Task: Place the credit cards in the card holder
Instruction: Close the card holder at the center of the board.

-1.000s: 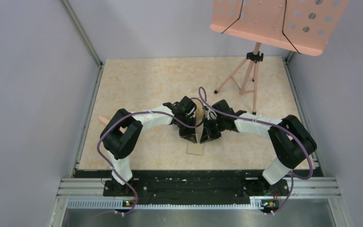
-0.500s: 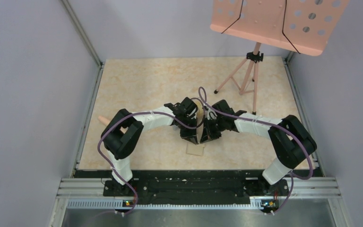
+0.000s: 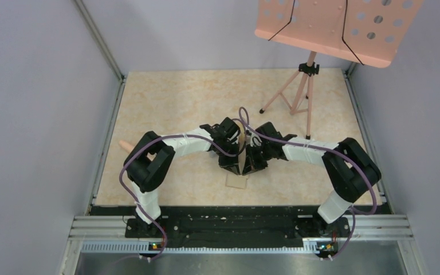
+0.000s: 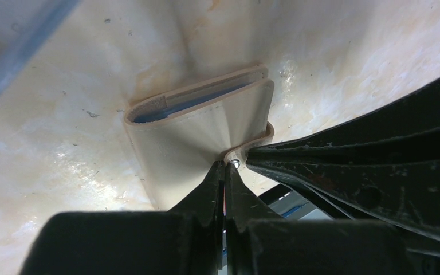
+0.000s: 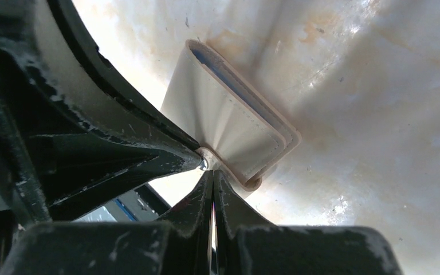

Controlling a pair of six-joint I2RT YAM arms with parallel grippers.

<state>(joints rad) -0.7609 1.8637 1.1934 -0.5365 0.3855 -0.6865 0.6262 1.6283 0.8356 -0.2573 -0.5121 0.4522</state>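
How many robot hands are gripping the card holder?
2. The left hand pinches the card holder at one edge; the right hand pinches the same edge, beside it.

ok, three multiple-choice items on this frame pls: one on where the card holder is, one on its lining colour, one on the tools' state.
1. Where is the card holder?
A) at the near right corner of the table
B) between the left tool and the right tool, near the table's middle
C) at the table's far left corner

2. What colour is its inside?
A) red
B) green
C) blue

3. How do the tools stand?
A) both shut on the card holder
B) both open
C) left open, right shut

Answers:
1 B: both wrist views show the two tips meeting at its edge, and the top view puts them mid-table.
2 C: a blue lining shows inside the tan fold.
3 A: each pair of fingers is closed on its tan edge.
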